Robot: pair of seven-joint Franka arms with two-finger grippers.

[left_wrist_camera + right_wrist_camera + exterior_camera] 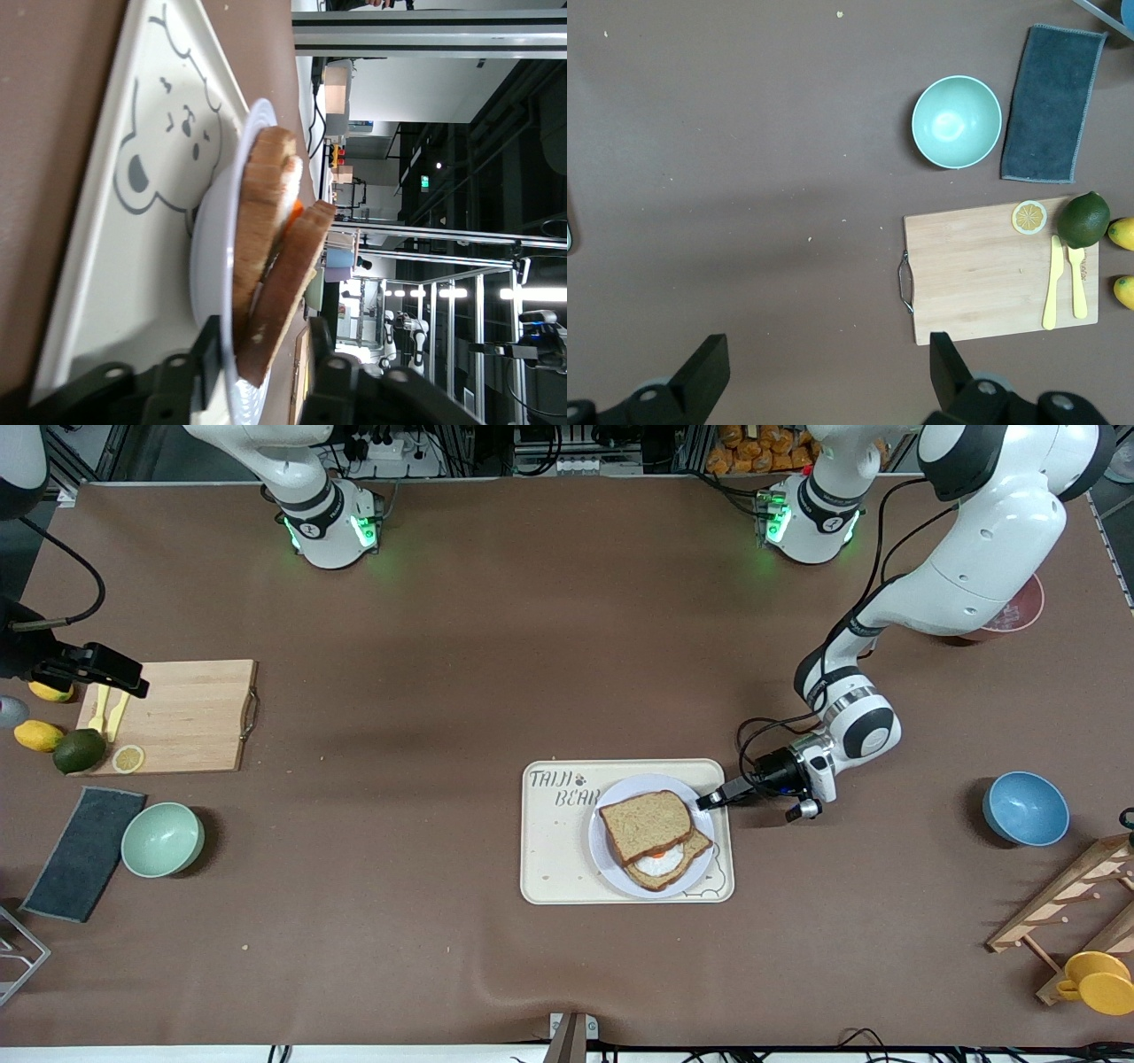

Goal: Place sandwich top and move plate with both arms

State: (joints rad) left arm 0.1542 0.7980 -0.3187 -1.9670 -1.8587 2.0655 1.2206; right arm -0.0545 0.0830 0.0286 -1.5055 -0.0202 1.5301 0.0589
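A square slice of coarse brown wholemeal bread, the sandwich top (646, 820), lies slightly askew on a second slice that carries a glossy fried egg (660, 863), and both rest on the smooth, round, pale lavender-white plate (604, 850). The plate sits on a cream rectangular tray (554, 864) with rounded corners and a printed bear outline, toward the left arm's end of the tray. The left gripper (714, 798), black and slender, reaches low over the tray's edge to the plate's rim; in the left wrist view its two fingers (205, 350) stand apart on either side of the bread's crust edge, spread and not pinching it. The right gripper (824, 370) waits above the bare brown table cloth near a pale wooden cutting board (190, 716) at the right arm's end, its black fingers wide apart and holding nothing. On the board lie a thin lemon slice (128, 758) and yellow plastic cutlery (111, 710), with a dark green lime (80, 750) at its corner. Nearer the front camera stand a smooth mint-green bowl (163, 839) and a dark grey napped cloth (85, 853). A blue bowl (1026, 808) sits toward the left arm's end.
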